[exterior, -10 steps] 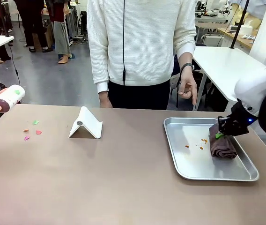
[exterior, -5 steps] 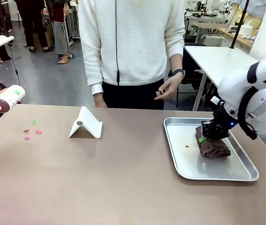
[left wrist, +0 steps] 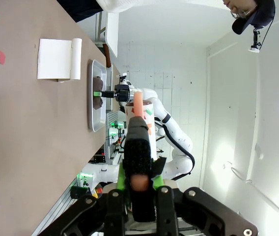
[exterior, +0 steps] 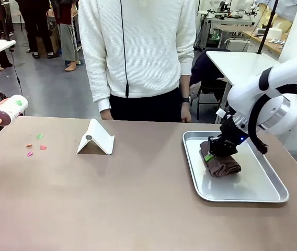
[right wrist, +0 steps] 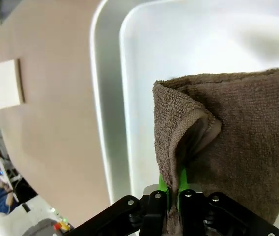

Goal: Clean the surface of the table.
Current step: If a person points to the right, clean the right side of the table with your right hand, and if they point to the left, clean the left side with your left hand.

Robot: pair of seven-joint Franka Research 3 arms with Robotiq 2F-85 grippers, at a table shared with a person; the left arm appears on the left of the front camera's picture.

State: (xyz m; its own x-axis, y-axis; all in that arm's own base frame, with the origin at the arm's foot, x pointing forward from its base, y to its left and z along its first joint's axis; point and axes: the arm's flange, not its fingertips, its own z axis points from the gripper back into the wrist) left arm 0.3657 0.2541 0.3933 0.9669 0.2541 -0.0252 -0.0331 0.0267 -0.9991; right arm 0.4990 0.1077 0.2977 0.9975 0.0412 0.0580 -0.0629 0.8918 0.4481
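Inside the shiny silver metal tray (exterior: 242, 198), right hand (exterior: 209, 156) pinches a folded brown terry cloth (exterior: 224, 166).
Tray rim close beside it, bare matte brown-taupe surface (exterior: 127, 204) past that; left hand (left wrist: 138, 184) clamps a pink-handled roller (left wrist: 138, 147).

Right gripper (exterior: 209, 156) pinches cloth (exterior: 225, 165) (inside tray (exterior: 256, 181)).

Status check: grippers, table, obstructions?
Right gripper shut on brown towel in metal tray. Left gripper shut on pink-handled roller. Table: coloured scraps at left, white stand beside them.
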